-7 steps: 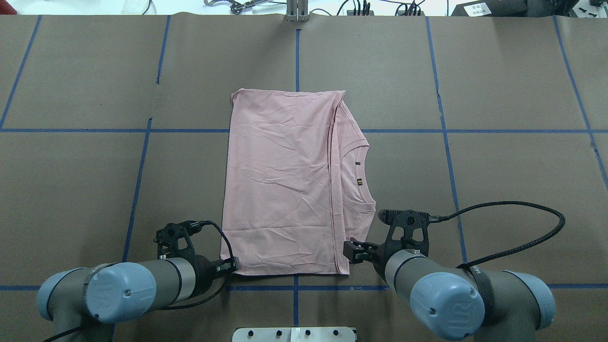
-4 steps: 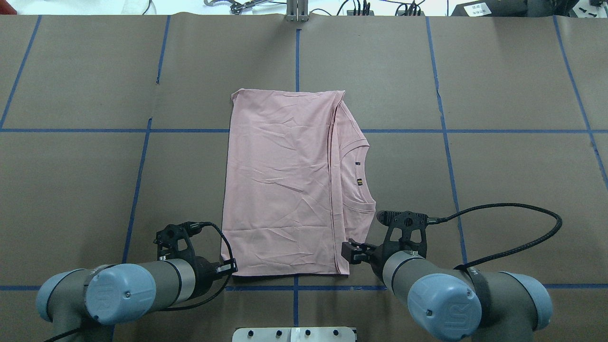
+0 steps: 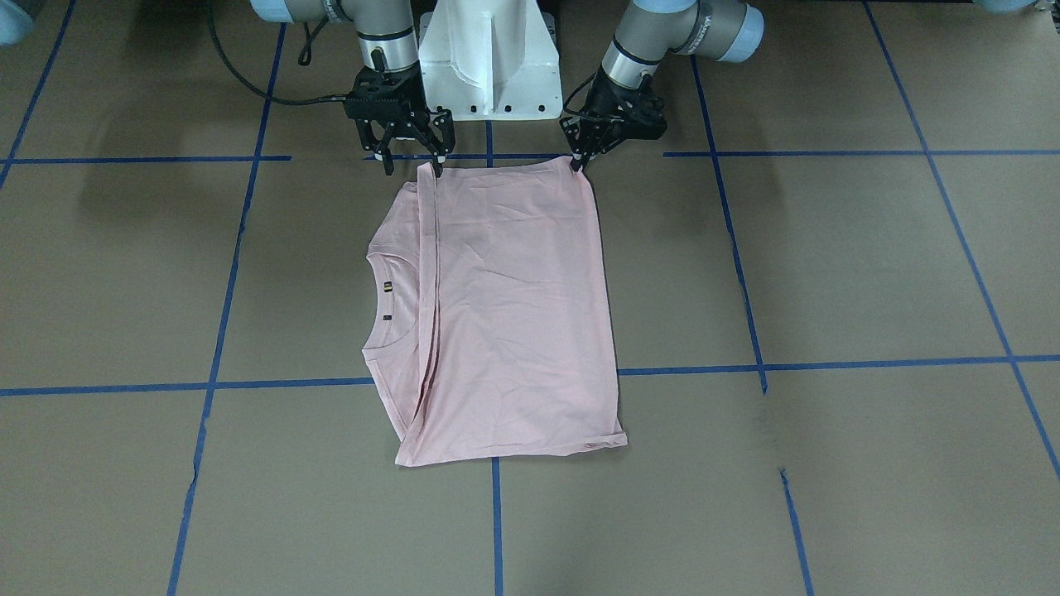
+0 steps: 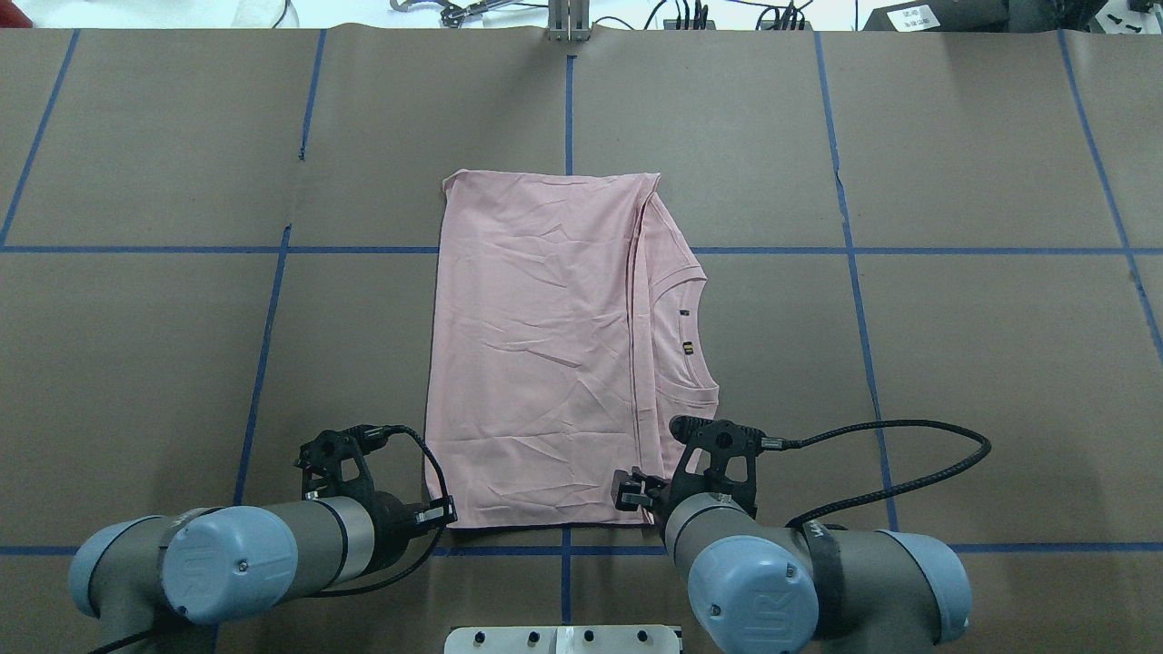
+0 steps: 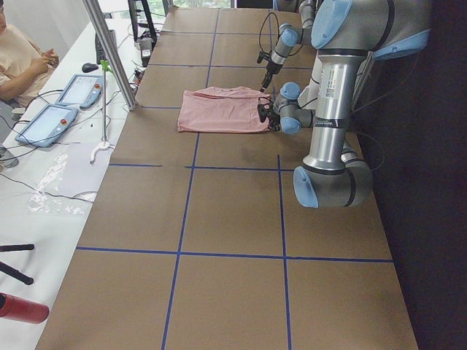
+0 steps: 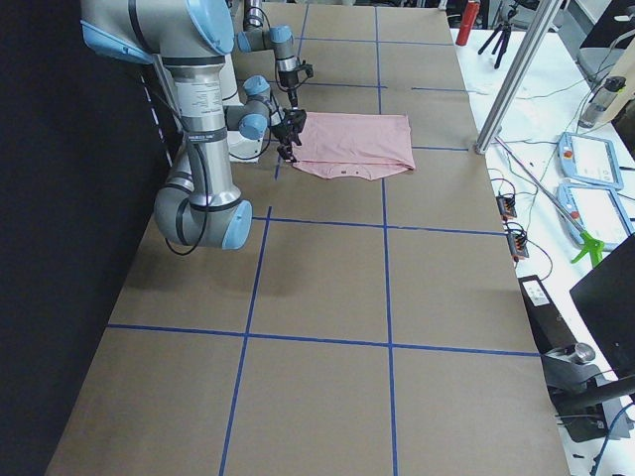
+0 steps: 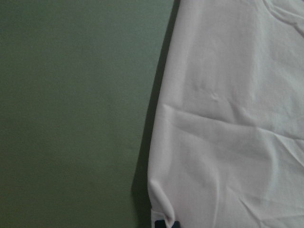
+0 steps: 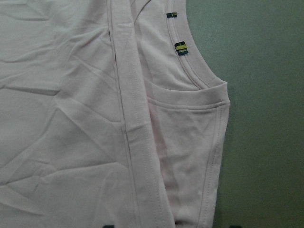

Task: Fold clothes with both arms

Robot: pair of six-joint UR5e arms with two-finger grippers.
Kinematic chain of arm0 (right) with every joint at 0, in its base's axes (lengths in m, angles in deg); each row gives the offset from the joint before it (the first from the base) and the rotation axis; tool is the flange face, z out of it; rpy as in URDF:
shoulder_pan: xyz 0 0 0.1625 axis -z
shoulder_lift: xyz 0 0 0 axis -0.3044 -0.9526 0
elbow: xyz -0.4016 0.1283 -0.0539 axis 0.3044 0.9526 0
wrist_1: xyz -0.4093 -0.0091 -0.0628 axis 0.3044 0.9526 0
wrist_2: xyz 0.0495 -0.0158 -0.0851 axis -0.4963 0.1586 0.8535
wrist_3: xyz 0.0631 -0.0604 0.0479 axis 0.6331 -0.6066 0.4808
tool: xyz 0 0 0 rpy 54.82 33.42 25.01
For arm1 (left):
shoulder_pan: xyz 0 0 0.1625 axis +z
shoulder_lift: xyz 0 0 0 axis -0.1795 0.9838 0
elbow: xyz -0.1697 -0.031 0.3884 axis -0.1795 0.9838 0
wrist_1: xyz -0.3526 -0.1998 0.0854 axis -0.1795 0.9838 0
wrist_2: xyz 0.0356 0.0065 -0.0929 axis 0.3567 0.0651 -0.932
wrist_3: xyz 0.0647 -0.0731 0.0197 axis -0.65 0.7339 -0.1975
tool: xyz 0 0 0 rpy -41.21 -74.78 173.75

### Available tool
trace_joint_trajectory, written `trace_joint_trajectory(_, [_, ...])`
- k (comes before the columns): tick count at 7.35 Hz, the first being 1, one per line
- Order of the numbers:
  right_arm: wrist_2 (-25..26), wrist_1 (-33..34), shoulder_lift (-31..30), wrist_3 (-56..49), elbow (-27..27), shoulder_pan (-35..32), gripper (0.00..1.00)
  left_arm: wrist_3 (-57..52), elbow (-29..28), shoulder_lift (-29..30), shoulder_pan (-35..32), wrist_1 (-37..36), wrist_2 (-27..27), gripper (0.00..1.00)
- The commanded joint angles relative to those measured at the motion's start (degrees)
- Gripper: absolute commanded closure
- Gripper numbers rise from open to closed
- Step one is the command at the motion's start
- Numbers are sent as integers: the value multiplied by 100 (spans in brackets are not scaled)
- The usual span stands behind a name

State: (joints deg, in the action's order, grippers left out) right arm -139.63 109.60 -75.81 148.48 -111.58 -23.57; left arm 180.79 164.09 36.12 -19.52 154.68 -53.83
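On the table (image 4: 954, 363), toward the robot's side, the folded T-shirt (image 4: 536, 363) lies flat (neckline facing the right arm), the left gripper (image 4: 443, 514) now pinching its near-left corner, while the right gripper (image 4: 633, 491) has slid inward over the near-right corner, jaws spread wide.

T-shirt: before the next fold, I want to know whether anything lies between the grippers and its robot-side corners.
Nothing visible does. The left gripper is at one robot-side corner of the T-shirt, and the right gripper is open over the other. No other object shows on the table nearby.
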Motion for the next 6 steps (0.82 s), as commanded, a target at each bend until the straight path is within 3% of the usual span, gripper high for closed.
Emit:
trace_joint_trajectory(1, [169,381,164,-44,100,5,20,0,13,4,3,0,0,100])
trace_joint_trajectory(6, [249,383,498,-27,601,-4,25,9,31,30,30,0,0,100])
